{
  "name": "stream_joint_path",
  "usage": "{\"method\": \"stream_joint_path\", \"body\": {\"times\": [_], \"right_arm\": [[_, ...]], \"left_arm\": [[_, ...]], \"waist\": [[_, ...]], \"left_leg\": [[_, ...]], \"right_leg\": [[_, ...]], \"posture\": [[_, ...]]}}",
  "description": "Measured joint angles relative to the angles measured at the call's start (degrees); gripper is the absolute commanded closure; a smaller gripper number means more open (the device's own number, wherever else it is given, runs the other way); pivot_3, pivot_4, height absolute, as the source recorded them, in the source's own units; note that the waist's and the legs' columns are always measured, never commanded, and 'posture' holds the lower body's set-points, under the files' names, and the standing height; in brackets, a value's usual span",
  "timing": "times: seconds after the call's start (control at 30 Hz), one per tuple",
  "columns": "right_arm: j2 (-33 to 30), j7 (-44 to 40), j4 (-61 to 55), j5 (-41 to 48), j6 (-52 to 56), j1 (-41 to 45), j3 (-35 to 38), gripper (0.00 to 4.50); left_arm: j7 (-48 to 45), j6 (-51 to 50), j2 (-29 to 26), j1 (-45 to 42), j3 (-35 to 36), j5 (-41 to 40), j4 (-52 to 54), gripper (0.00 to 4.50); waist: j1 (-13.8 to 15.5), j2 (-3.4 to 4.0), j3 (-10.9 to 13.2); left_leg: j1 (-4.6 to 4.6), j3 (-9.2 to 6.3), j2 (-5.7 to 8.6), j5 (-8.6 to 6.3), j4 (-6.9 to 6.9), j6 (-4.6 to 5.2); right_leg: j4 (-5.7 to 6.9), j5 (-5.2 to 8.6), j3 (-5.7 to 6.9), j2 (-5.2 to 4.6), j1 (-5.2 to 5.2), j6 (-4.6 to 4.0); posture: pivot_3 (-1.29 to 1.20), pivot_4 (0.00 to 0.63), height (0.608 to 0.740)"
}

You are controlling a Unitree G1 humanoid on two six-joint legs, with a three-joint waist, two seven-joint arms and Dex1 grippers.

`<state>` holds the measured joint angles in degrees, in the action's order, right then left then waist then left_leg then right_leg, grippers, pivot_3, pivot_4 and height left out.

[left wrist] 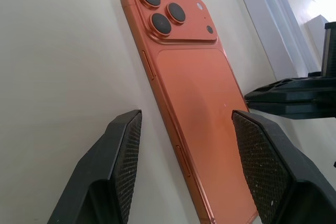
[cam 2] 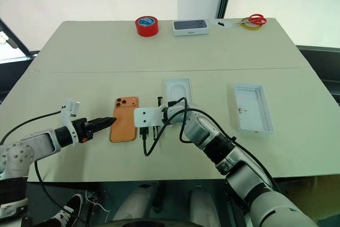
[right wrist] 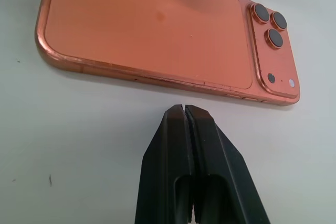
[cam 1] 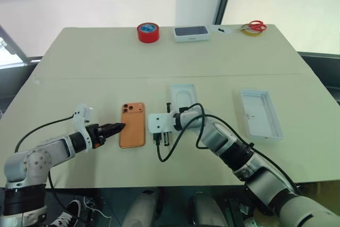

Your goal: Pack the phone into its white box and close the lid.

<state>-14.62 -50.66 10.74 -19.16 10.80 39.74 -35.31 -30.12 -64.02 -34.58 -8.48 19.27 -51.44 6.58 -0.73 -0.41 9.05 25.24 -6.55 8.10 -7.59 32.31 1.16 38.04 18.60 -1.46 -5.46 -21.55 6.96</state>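
Lying back-up on the bench (cam 1: 106, 62), the phone (cam 1: 132, 124) is sitting between the left claw (cam 1: 118, 128), fingers apart, and the right claw (right wrist: 185, 109), pressed together.

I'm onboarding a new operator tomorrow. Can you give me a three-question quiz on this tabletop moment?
1. True or false: the phone lies camera side up on the table.
2. Which hand has its fingers shut? A) left hand B) right hand
3. Fill in: the red tape roll sits at the table's ____ edge.

Key: 1 true; 2 B; 3 far.
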Motion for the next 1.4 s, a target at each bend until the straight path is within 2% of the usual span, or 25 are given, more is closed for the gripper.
{"method": "stream_joint_path", "body": {"times": [0.17, 0.4, 0.8, 1.0, 1.13, 1.4], "right_arm": [[0.06, 0.10, 0.70, -0.24, -0.15, 0.21, 0.30, 4.43], [-0.49, -0.35, 0.71, -0.31, -0.13, 0.22, 1.10, 4.43], [-0.37, -0.29, 0.72, -0.84, 0.07, 0.21, 1.25, 4.43], [0.04, 0.16, 0.90, -1.14, 0.05, 0.21, 1.32, 4.43], [0.02, 0.23, 0.91, -1.20, 0.04, 0.20, 1.29, 4.43], [0.01, 0.60, 0.91, -1.94, -0.59, 0.10, 1.09, 4.43]], "left_arm": [[2.45, -4.80, 5.37, -3.48, 2.56, -2.96, -3.31, 1.63], [5.20, -7.79, 9.08, -6.42, 4.75, -3.72, -5.47, 1.63], [5.49, -9.82, 6.07, -8.44, 1.80, -1.41, -4.26, 1.63], [6.59, -12.01, 9.98, -9.83, 1.50, -1.67, -3.43, 1.63], [6.12, -12.01, 10.46, -9.34, -0.20, -1.68, -1.72, 1.63], [6.43, -11.74, 11.86, -9.42, 3.15, -3.55, -4.63, 1.63]], "waist": [[0.31, 0.05, -0.17], [0.93, 0.03, -0.20], [1.09, 0.03, -0.24], [1.26, -0.01, -0.24], [1.09, -0.01, -0.24], [0.94, -0.04, -0.22]], "left_leg": [[-0.03, -0.03, 0.03, 0.01, -0.01, 0.00], [-0.05, -0.04, 0.07, 0.01, -0.01, -0.01], [-0.10, -0.04, 0.06, 0.02, -0.09, -0.02], [-0.10, -0.04, 0.07, 0.03, -0.08, -0.04], [-0.10, -0.05, 0.06, 0.04, -0.12, -0.06], [-0.09, -0.08, 0.06, 0.05, -0.13, -0.07]], "right_leg": [[-0.01, -0.01, 0.03, -0.03, 0.06, 0.03], [-0.02, -0.01, 0.05, -0.05, 0.10, 0.03], [-0.04, 0.06, 0.03, -0.05, 0.11, -0.10], [-0.07, 0.01, 0.03, -0.05, 0.11, -0.01], [-0.08, 0.00, 0.03, -0.05, 0.10, 0.01], [-0.08, 0.07, 0.04, -0.05, 0.09, -0.11]], "posture": [[0.00, 0.150, 0.740], [0.00, 0.150, 0.740], [0.00, 0.150, 0.740], [0.00, 0.150, 0.740], [0.00, 0.150, 0.740], [0.00, 0.150, 0.740]]}}
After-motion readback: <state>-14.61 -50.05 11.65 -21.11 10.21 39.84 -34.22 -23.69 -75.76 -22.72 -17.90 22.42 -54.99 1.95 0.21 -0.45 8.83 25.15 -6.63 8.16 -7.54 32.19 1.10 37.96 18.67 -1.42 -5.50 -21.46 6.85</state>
